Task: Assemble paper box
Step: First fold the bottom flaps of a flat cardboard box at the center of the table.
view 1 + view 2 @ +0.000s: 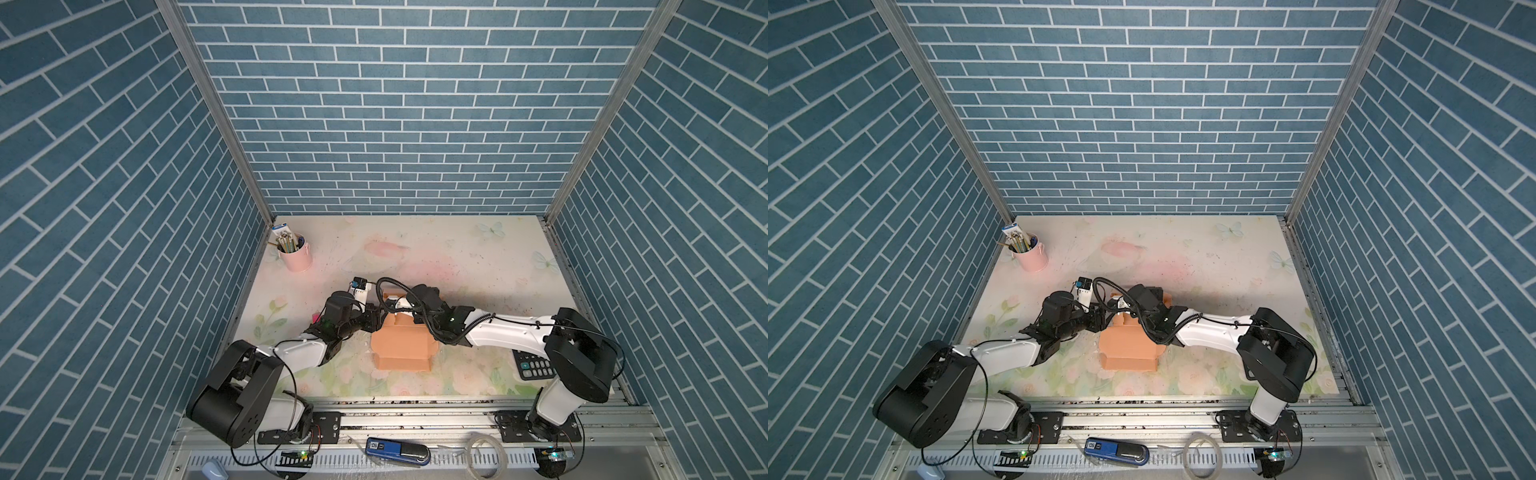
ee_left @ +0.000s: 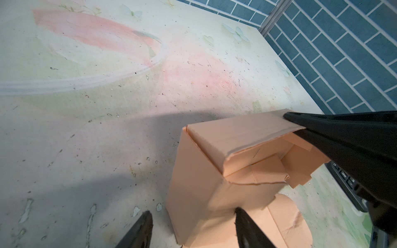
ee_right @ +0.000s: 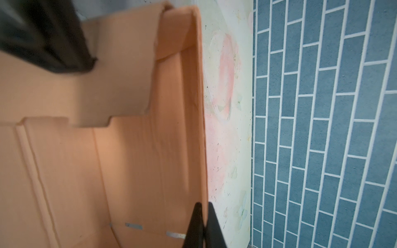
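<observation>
noting the paper box [image 1: 401,347] at table [image 1: 457,257] centre, long axis running near to far. near end: lid panel and tabbed flaps lie flat, not yet folded. mid: left gripper [image 2: 192,211] at the box's left side, jaws apart, the raised left wall seemingly between them; contact unclear. far end: right gripper [image 3: 204,204] pinched shut on the folded-over far wall rim, toward its right end. judgement: the left arm is nearer the left wall, so the next tuck falls to it. card is peach, creased, slightly ragged.

L fingers [image 2: 247,227] apart, R fingers [image 3: 214,232] pinched shut; L arm [image 1: 297,353], R arm [image 1: 507,332] reach inward.
</observation>
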Controlling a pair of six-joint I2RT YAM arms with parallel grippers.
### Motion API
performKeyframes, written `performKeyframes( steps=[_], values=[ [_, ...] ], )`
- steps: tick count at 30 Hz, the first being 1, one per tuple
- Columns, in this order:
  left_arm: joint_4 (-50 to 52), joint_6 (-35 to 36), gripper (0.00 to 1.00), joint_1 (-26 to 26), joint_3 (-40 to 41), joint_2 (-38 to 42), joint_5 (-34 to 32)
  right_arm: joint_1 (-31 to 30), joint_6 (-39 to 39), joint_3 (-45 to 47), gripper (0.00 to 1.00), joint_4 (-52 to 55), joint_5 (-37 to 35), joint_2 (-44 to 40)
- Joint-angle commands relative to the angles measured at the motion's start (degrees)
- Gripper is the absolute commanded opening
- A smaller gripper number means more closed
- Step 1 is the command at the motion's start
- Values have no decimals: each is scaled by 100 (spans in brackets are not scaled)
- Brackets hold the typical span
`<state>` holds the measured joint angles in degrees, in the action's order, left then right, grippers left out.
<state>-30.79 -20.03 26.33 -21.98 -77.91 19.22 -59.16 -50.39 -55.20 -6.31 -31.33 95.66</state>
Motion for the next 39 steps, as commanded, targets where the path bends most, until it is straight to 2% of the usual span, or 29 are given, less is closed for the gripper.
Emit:
performKeyframes(
  steps=[1,9,22,32,35,39],
  values=[
    [-114,111,64,48,-88,-117,-9,-25,58,111,0,-134,81,-239],
    [55,214,58,126,-300,-250,-489,-23,82,115,0,-108,127,-271],
    [-186,436,50,441,-145,-58,-1334,-51,100,150,0,-180,-19,-240],
    [-321,518,38,689,-145,97,-1817,-70,161,148,0,-201,-39,-236],
    [-288,527,38,690,-197,46,-1789,-72,179,160,0,-197,-29,-259],
    [-283,533,55,690,-196,-16,-1755,-87,179,184,0,-182,-43,-289]
  ],
)
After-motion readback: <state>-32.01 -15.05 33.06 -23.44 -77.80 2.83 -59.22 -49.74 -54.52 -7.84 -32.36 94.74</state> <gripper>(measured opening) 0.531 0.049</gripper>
